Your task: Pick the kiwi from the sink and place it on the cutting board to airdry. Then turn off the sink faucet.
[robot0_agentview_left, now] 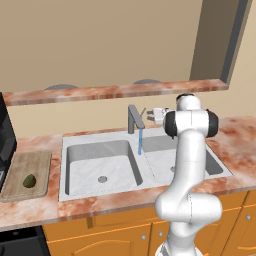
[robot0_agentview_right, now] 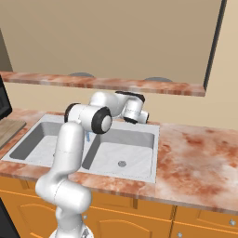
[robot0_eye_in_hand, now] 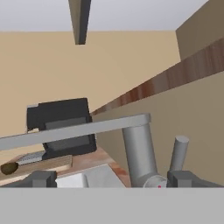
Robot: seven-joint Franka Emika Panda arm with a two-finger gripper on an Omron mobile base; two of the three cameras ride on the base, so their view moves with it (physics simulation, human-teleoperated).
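The kiwi point(robot0_agentview_left: 29, 180) lies on the cutting board point(robot0_agentview_left: 39, 162), left of the sink point(robot0_agentview_left: 95, 141). Water runs from the sink faucet point(robot0_agentview_left: 133, 119). The tool point(robot0_agentview_left: 149, 114) hangs beside its lever, jaws spread wide, holding nothing. Likely risk: the fingers straddle the lever without catching it, so the push slips off.
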